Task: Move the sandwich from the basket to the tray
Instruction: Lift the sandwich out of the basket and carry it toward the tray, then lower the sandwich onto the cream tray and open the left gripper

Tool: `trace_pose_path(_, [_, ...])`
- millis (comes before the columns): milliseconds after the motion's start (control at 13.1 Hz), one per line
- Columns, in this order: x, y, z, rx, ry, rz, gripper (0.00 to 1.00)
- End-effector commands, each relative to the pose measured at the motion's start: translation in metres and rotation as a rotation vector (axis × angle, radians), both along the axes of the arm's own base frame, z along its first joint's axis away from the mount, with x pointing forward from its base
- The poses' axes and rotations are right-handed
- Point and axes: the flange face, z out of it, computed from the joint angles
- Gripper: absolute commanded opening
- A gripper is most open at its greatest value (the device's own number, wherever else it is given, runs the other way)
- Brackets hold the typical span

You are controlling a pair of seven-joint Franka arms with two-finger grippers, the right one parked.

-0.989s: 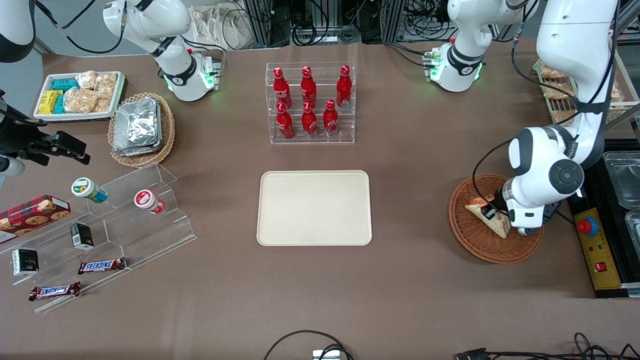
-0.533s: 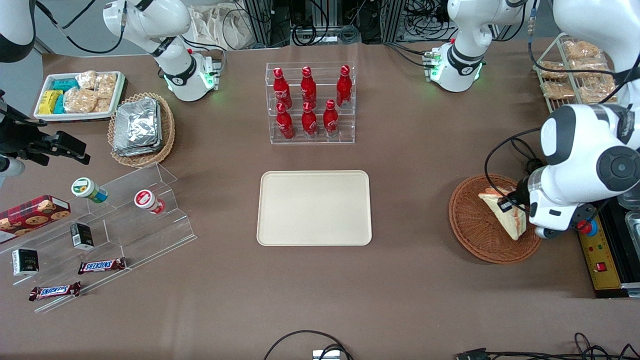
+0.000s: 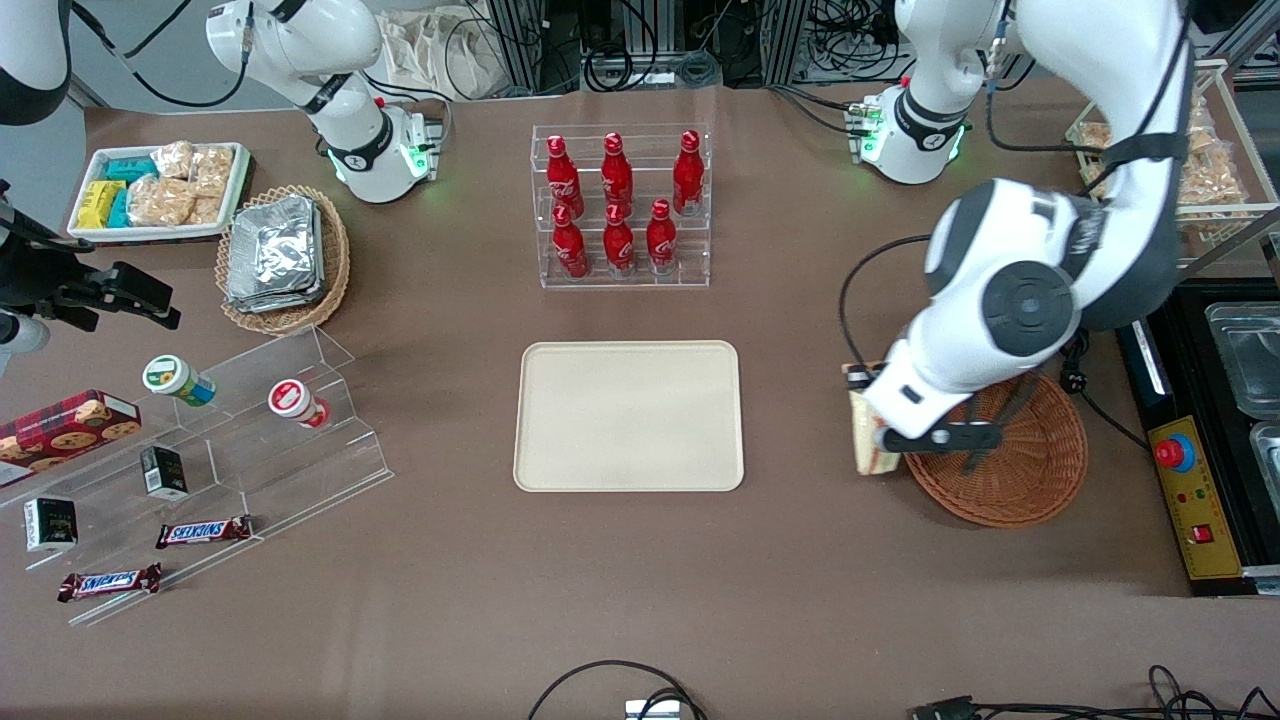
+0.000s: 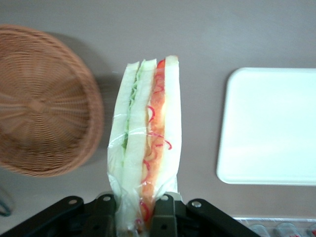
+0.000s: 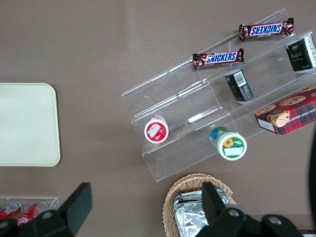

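My gripper (image 4: 135,210) is shut on the sandwich (image 4: 145,143), a clear-wrapped wedge of white bread with green and orange-red filling, held edge-on in the air. In the front view the sandwich (image 3: 866,440) hangs under the gripper (image 3: 880,435) over the table, just past the rim of the reddish-brown wicker basket (image 3: 1030,470) and between it and the cream tray (image 3: 629,415). The basket (image 4: 42,101) holds nothing. The tray (image 4: 271,126) lies bare beside the sandwich with a strip of table between them.
A clear rack of red bottles (image 3: 620,205) stands farther from the front camera than the tray. A clear stepped stand with snacks (image 3: 200,460), a tan basket of foil packets (image 3: 280,255) and a white snack tray (image 3: 155,190) lie toward the parked arm's end. A control box (image 3: 1195,495) sits beside the basket.
The gripper has lifted the sandwich out of the basket and carried it over the rim toward the tray. The basket now lies empty.
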Motion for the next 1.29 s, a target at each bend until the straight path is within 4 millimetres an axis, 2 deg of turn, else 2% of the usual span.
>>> trace_pose_path(0, [-0.001,-0.064,-0.019,-0.041,-0.021,-0.002,0.0])
trace_pose_path(152, [-0.015,-0.115,-0.057,-0.046,-0.031,0.013,0.0])
trace_pose_path(228, [-0.02,-0.131,-0.074,-0.039,-0.034,0.025,0.0])
trace_pose_path(457, [-0.027,-0.148,-0.127,0.041,-0.044,0.004,0.0])
trace_pose_path(685, [-0.035,-0.165,-0.169,0.057,-0.068,0.028,0.0])
trace_pose_path(989, [-0.047,-0.181,-0.193,0.093,-0.089,0.039,0.0])
trace_pose_path(1217, [-0.053,-0.188,-0.199,0.099,-0.094,0.025,0.0])
